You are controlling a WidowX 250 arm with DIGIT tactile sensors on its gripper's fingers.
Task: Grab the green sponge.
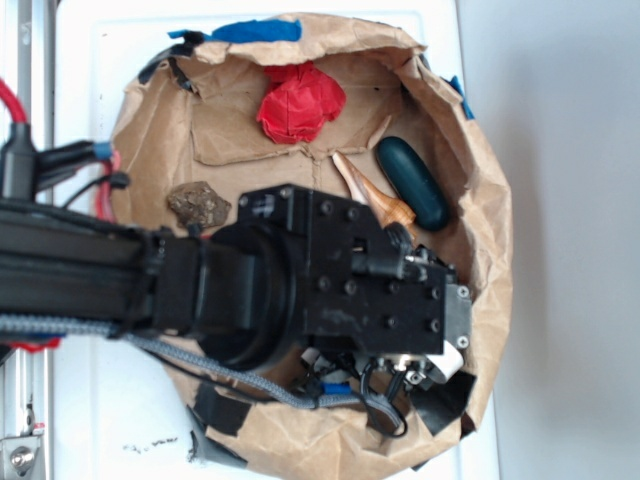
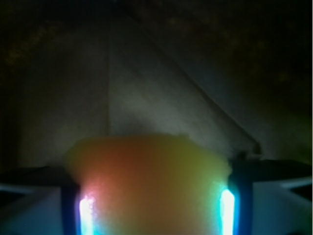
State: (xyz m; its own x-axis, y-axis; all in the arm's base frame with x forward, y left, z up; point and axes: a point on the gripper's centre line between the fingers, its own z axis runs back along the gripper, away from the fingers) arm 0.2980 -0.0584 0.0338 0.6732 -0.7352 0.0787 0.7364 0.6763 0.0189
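A crumpled brown paper bag lines the bin. The black gripper is clamped on the green sponge, actually yellow, near the bag's lower right edge. A dark green capsule lies toward its upper right.

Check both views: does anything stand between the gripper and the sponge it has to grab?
Nothing visible does. In the wrist view the yellow sponge already sits between the gripper fingers, touching both. In the exterior view the arm hides the sponge; the dark green capsule and red crumpled paper lie apart.
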